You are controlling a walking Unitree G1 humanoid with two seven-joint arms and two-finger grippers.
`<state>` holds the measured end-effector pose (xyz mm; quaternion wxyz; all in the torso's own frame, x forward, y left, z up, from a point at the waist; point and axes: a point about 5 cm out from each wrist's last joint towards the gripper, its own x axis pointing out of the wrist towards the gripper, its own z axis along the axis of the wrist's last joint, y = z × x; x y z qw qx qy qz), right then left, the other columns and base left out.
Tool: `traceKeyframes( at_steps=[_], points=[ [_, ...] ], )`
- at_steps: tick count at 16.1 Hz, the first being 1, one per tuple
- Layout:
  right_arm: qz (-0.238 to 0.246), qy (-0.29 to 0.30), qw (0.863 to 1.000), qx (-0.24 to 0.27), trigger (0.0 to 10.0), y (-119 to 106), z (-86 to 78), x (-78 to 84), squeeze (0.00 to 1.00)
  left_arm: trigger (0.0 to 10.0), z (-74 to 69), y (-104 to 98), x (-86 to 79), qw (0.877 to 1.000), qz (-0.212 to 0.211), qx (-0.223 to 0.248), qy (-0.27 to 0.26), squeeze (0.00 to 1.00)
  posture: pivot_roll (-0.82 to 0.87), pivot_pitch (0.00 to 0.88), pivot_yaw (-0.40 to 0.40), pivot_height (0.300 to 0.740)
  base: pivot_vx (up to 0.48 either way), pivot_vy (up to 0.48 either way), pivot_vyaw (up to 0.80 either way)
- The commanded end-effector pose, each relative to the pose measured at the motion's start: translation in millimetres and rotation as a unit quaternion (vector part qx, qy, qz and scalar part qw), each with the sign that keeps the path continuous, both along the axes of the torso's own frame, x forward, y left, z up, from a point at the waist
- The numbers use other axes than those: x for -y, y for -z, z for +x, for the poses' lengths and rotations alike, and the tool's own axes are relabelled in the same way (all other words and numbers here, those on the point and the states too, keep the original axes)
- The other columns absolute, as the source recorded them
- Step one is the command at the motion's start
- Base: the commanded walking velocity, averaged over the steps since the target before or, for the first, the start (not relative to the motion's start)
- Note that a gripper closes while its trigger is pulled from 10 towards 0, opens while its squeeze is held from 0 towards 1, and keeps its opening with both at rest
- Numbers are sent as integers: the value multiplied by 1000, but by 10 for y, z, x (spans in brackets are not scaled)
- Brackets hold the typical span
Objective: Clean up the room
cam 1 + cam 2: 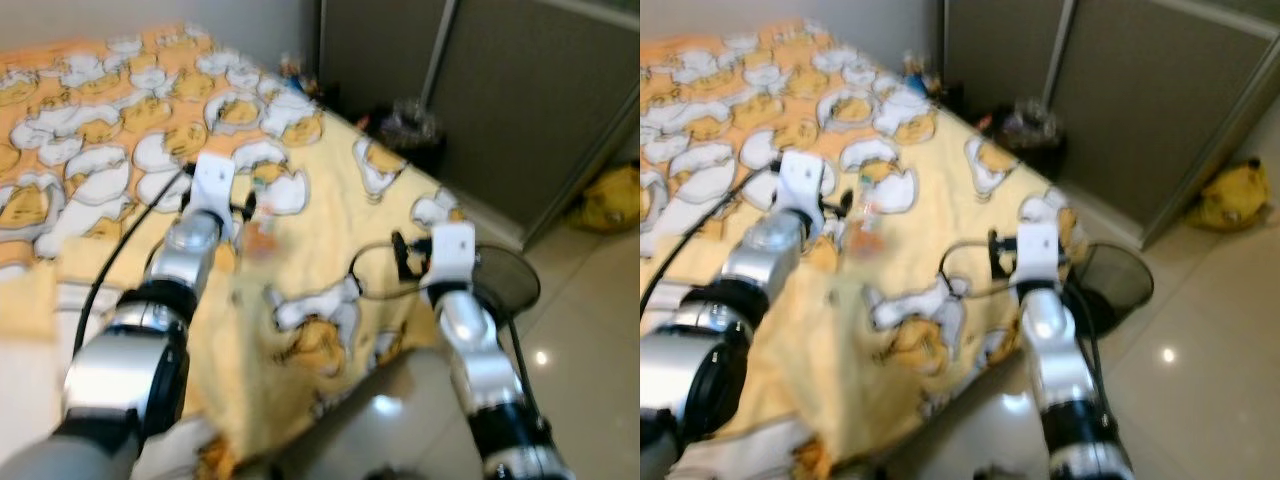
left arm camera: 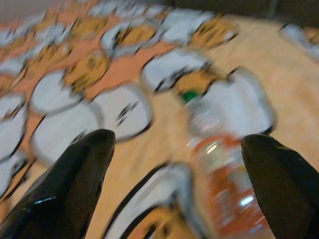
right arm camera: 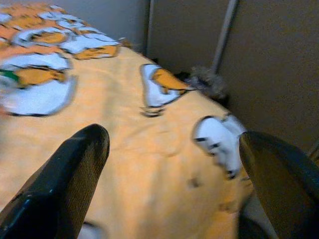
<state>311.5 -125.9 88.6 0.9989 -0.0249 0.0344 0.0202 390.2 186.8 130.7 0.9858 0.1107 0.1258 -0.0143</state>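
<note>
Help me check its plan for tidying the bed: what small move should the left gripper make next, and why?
Probably ease the left gripper forward around the plastic bottle. The bottle lies on the yellow blanket ahead of the open fingers, closer to one of them, not yet between them. The right gripper hangs open over the bed's edge.

So the bed (image 1: 330,230) took up the left and middle of the head views, running back toward the wall. A bottle (image 1: 262,215) lay on the bed, just ahead of the left claw (image 2: 179,164), sitting between its spread fingers (image 2: 75,174) in the wrist view, nearer the one on the robot's right. The right claw (image 3: 174,169) hung over the bed's near right corner, fingers apart. A wire bin (image 1: 505,280) stood on the floor (image 1: 590,330) right beside that corner, just past the right arm. A second bin (image 1: 408,125) sat farther back by the bed's far edge, against the panelled wall (image 1: 520,90). Some soft lumpy thing (image 1: 610,200) lay on the floor far right.
</note>
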Motion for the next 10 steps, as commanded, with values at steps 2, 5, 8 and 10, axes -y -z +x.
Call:
traceKeyframes(
  at_steps=[2, 5, 8, 10],
  points=[
    [6, 6, 1000, -7, 10000, -8, -94, -9, 0, 10000, 29, -22, 78, 1000, -7, -8, 5, 0, -108, 47, 60, 736, 0, 0, 0],
    [19, -8, 1000, -13, 10000, -22, -327, -116, 0, 10000, 46, -23, 155, 1000, -11, -13, 4, 0, -165, 103, 115, 736, 0, 0, 0],
    [17, -14, 1000, 1, 10000, -132, -452, -178, 0, 10000, 72, -60, 303, 1000, -5, -9, 25, 0, -190, 145, 152, 736, 0, 0, 0],
    [5, -50, 999, 9, 10000, -248, -660, -289, 0, 10000, 71, -49, 294, 1000, -30, -10, 2, 0, -234, 194, 181, 736, 0, 0, 0]
  ],
)
